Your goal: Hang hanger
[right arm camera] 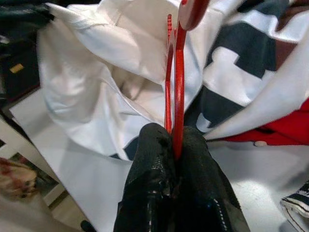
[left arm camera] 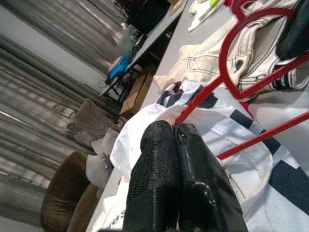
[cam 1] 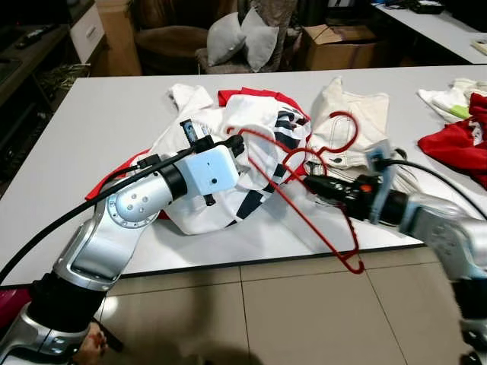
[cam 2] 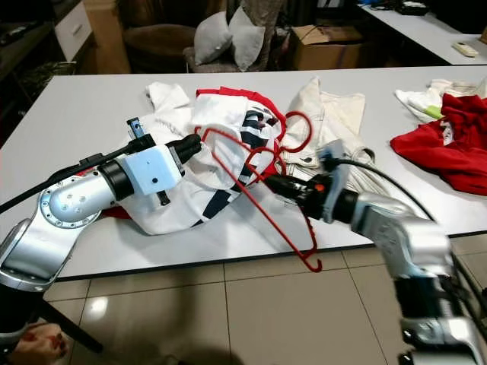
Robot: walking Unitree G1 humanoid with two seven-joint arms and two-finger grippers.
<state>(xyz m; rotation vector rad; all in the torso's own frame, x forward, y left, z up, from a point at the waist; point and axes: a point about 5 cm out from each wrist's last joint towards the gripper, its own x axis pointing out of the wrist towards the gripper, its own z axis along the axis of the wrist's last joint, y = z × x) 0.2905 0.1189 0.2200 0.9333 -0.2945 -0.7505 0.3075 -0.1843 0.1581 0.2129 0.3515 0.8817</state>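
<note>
Red plastic hanger [cam 1: 304, 199] slants over the desk [cam 1: 91, 122] edge, clamped by one: left end effector [cam 1: 234, 144] closed near its upper corner, right end effector [cam 1: 316, 185] gripping mid-frame, inside the white shirt [cam 1: 221, 190].

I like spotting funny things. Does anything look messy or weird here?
Yes. The red hanger is tilted, one end poking past the table edge, pinched by the right gripper. The white shirt lies crumpled beneath it, not hung on it.
</note>
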